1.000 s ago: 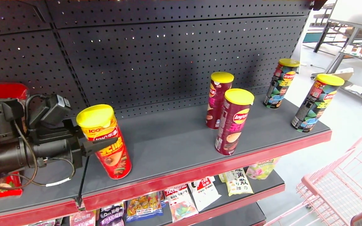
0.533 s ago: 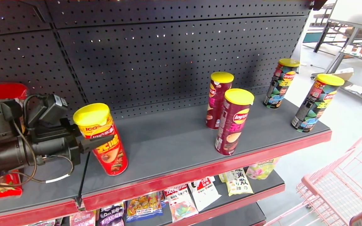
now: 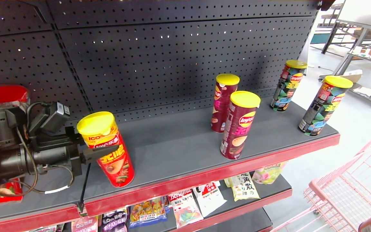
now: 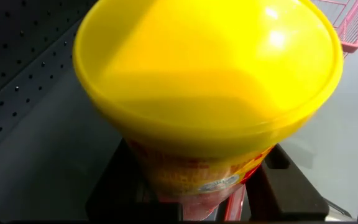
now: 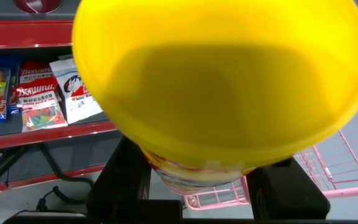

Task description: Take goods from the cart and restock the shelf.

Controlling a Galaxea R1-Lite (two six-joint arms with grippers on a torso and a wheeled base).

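Red can (image 3: 108, 151): stood slightly tilted at the front left of the shelf (image 3: 179, 151).
Left gripper (image 3: 99, 145): fingers clamped on the red can.
Right gripper (image 5: 205, 186): fingers gripped a yellow-lidded can (image 5: 216, 81).
Shelf load: two purple cans (image 3: 239, 125), two dark cans (image 3: 324, 106).

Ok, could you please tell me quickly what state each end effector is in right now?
Left end effector: closed on the red chip can at the shelf.
Right end effector: closed on a yellow-lidded can.
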